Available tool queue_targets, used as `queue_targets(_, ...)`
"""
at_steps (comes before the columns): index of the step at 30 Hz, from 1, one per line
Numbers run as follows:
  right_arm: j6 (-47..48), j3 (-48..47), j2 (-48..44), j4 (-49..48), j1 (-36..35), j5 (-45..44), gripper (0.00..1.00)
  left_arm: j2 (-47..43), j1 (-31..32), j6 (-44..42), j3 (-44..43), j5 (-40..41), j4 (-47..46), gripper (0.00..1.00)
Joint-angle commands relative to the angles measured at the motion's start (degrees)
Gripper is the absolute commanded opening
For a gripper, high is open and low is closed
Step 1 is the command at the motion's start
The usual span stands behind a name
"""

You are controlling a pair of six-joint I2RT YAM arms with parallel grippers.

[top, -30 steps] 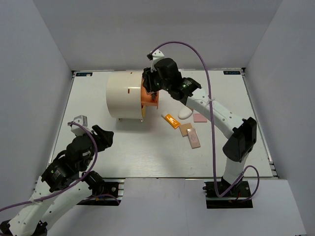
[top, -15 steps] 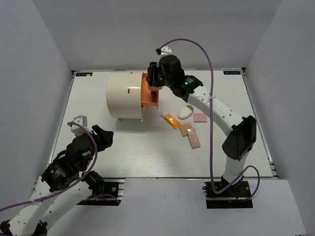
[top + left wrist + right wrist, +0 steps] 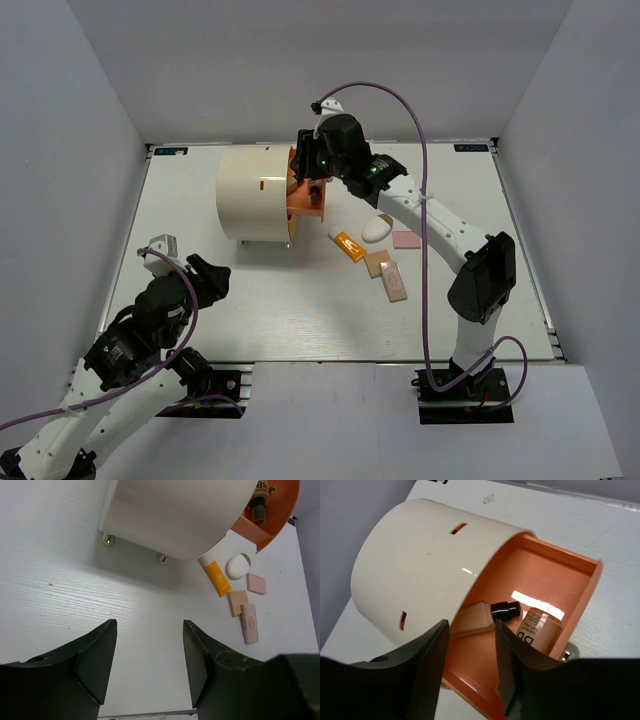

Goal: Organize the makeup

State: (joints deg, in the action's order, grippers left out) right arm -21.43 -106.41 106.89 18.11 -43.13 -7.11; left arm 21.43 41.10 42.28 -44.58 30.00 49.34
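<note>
Overhead, makeup (image 3: 379, 263) dots a white table (image 3: 260, 310) between grey walls (image 3: 60, 160).

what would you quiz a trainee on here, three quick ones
1. True or false: the orange drawer of the cream cylinder is shut.
2. Fill in: in the top view, the pink square lies just ___ of the white oval compact.
3. The right gripper hangs over: A the drawer, B the pink square, C the compact.
Key: 1 false, it stands open with tan tubes inside; 2 right; 3 A.
</note>
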Motion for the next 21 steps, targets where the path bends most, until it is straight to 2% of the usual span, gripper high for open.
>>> queue_targets(1, 1.29, -2.49, -1.42, -3.43, -0.11, 5.16, 0.48, 0.1, 0.29, -0.09, 0.28, 0.76, 0.05, 0.65)
queue_targets(3, 7.87, -1.87, -3.26, -5.71, 0.16, 14.7, 0.38, 0.89, 0.29, -0.62, 0.37, 0.76, -0.47, 0.61)
queue_targets(4, 10.59, -1.09, -4.14, -6.67, 0.24, 17.63, 0.3, 1.33, 0.29, -0.88, 0.37, 0.76, -0.74, 0.52)
queue_targets(5, 12.53, 0.75, -6.32, -7.64, 0.24, 19.05, 0.1, 1.85, 0.29, -1.06, 0.37, 0.76, -1.61, 0.48)
queue_targets(6, 15.51, 2.07, -7.48, -9.82, 0.42, 20.89, 0.01, 2.38, 0.29, -1.84, 0.46, 0.85, -2.31, 0.43)
queue_targets(7, 16.76, 2.78, -8.27, -10.37, 0.77, 20.91, 0.0, 3.87, 0.29, -2.29, 0.54, 0.94, -3.1, 0.34)
queue_targets(8, 17.64, 2.7, -8.89, -9.94, 0.86, 20.39, 0.0, 4.84, 0.29, -2.81, 0.81, 1.11, -4.94, 0.3)
queue_targets(13, 19.85, 6.47, -11.17, -9.58, 4.98, 16.43, 0.0, 15.37, -0.5, -7.65, -3.75, 4.09, -9.79, 0.25)
queue_targets(16, 20.11, 11.48, -13.81, -11.25, 7.18, 15.73, 0.0, 22.32, -0.5, -12.39, -9.02, 5.42, -16.96, 0.27)
queue_targets(17, 20.11, 12.36, -14.77, -11.25, 7.54, 15.81, 0.0, 26.95, -1.02, -13.36, -10.6, 5.25, -17.96, 0.33)
queue_targets(21, 20.02, 14.04, -15.49, -9.06, 11.39, 17.04, 0.0, 40.24, -4.18, -16.97, -21.31, 2.09, -21.21, 0.42)
